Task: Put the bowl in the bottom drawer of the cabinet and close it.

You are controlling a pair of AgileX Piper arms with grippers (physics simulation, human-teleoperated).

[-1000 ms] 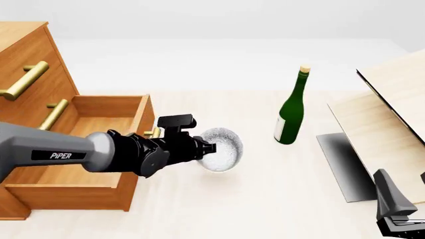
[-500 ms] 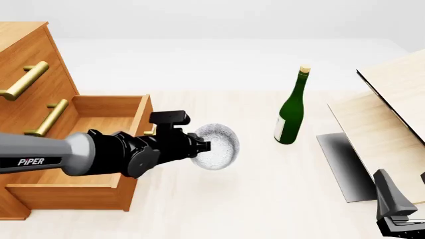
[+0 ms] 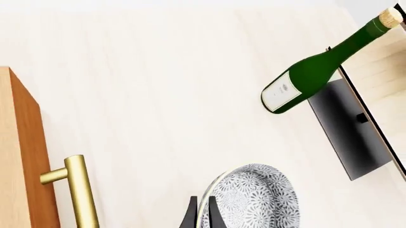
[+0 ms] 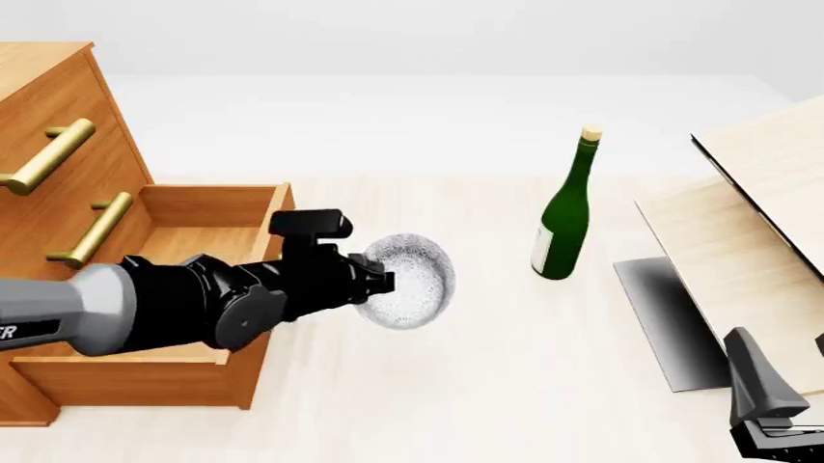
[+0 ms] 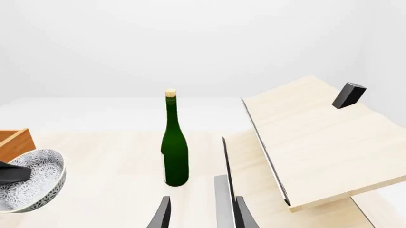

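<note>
In the front view my left gripper (image 4: 381,280) is shut on the rim of the speckled white bowl (image 4: 412,281). It holds the bowl tilted in the air, just right of the handle end of the bottom drawer (image 4: 142,381). That drawer is pulled out of the orange-brown cabinet (image 4: 52,106), and its inside shows bare wood. The left wrist view shows the fingers (image 3: 192,216) pinching the bowl (image 3: 257,199) beside the drawer's brass handle (image 3: 79,190). My right gripper (image 4: 773,415) stays low at the near right, far from the bowl (image 5: 28,183). Its fingers (image 5: 163,213) are spread apart and hold nothing.
A green wine bottle (image 4: 564,217) stands upright right of the bowl. Pale light-wood boards (image 4: 759,222) with a dark panel (image 4: 663,318) lean at the right side. Two upper drawer fronts with brass handles (image 4: 52,154) are closed.
My left arm has carried the bowl to the left and slightly up, closer to the open drawer's front. The right arm has not moved.
</note>
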